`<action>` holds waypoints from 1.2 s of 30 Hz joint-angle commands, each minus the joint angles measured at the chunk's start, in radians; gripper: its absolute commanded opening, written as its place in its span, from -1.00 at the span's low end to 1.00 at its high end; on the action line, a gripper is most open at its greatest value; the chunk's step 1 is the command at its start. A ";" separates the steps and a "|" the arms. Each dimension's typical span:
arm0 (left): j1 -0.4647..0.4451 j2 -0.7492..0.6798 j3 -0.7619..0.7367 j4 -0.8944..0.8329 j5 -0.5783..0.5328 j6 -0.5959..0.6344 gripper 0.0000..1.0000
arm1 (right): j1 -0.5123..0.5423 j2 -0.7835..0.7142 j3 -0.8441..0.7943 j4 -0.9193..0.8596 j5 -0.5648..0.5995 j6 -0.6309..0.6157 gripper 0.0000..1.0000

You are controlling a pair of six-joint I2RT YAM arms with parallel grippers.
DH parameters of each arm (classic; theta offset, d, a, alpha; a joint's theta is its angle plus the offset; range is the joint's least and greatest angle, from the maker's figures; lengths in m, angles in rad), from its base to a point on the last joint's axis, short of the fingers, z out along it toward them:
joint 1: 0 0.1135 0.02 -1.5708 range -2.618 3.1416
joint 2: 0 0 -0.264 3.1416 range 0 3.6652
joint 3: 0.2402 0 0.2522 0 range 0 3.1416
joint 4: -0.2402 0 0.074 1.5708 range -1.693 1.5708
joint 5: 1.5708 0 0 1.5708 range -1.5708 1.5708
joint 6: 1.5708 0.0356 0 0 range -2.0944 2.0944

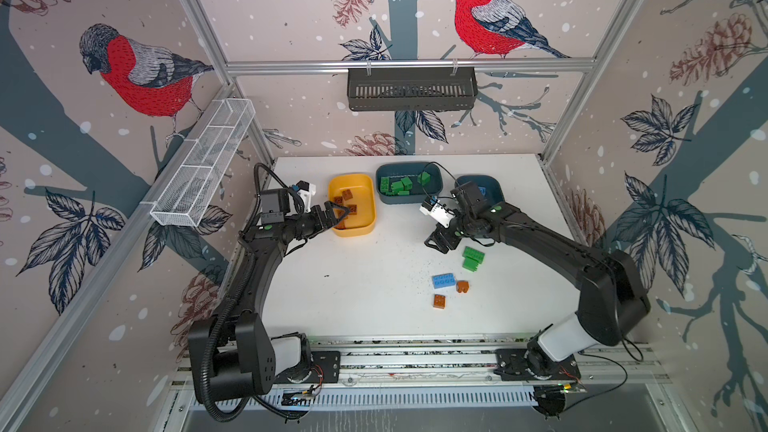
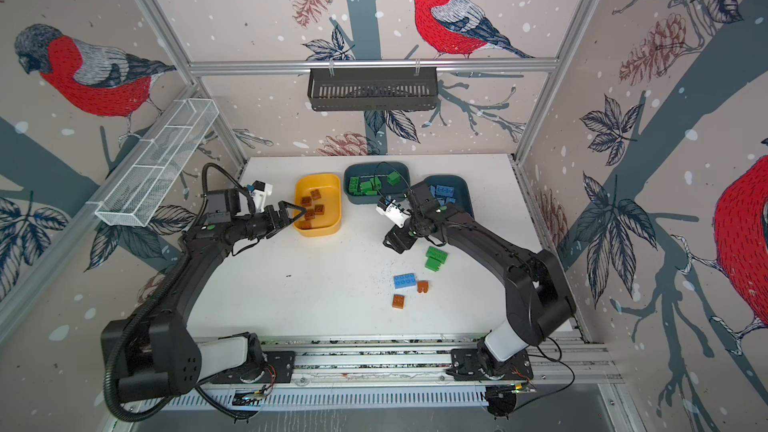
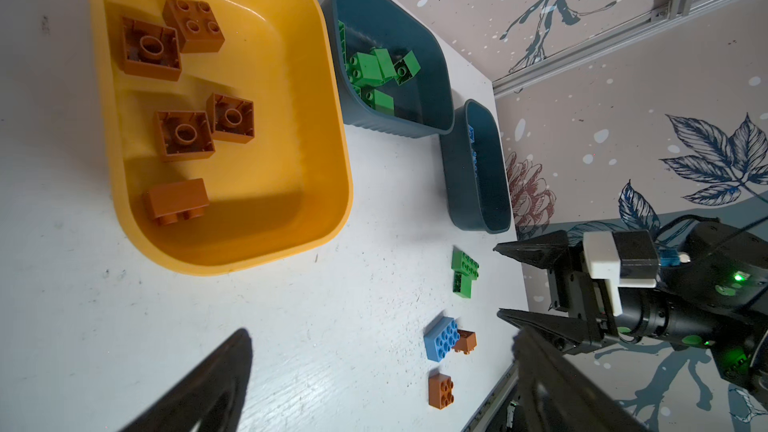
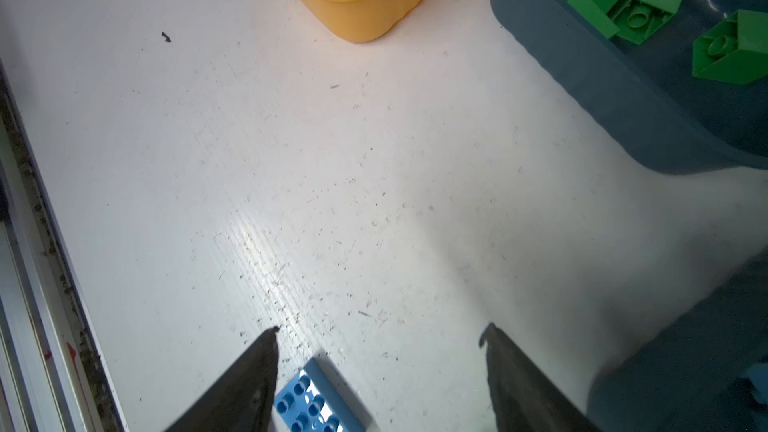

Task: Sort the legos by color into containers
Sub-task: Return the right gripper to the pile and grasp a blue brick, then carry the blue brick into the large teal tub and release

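On the white table point(image 1: 365, 284), we see two robot arms mid-sort, w/ five legos loose.

Both grippers gape, holding nothing: left gripper point(image 1: 338, 214) hangs over the near rim of the yellow tub point(image 1: 353, 231); right gripper point(image 4: 382, 328) hovers above bare table. Risk, we judge: the blue brick point(image 4: 316, 403) sits just beside a brown brick point(image 1: 462, 286), maybe touching, so a wide pinch could catch both & drop brown into the blue tub point(image 2: 465, 197). The two green bricks point(image 1: 473, 258) abut, so one may slip mid-lift. In the right wrist view the blue brick appears between the fingers, nearer the left one. A second brown brick point(image 1: 439, 301) lies slightly apart.
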 commanded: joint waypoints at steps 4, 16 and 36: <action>-0.003 -0.010 -0.022 -0.026 0.014 0.041 0.94 | 0.043 -0.087 -0.126 -0.089 0.086 -0.207 0.61; -0.002 -0.015 -0.036 -0.042 0.009 0.058 0.94 | 0.109 -0.018 -0.225 -0.032 0.176 -0.283 0.66; -0.003 -0.018 -0.058 -0.046 0.008 0.076 0.94 | 0.133 0.128 -0.191 -0.023 0.158 -0.286 -0.39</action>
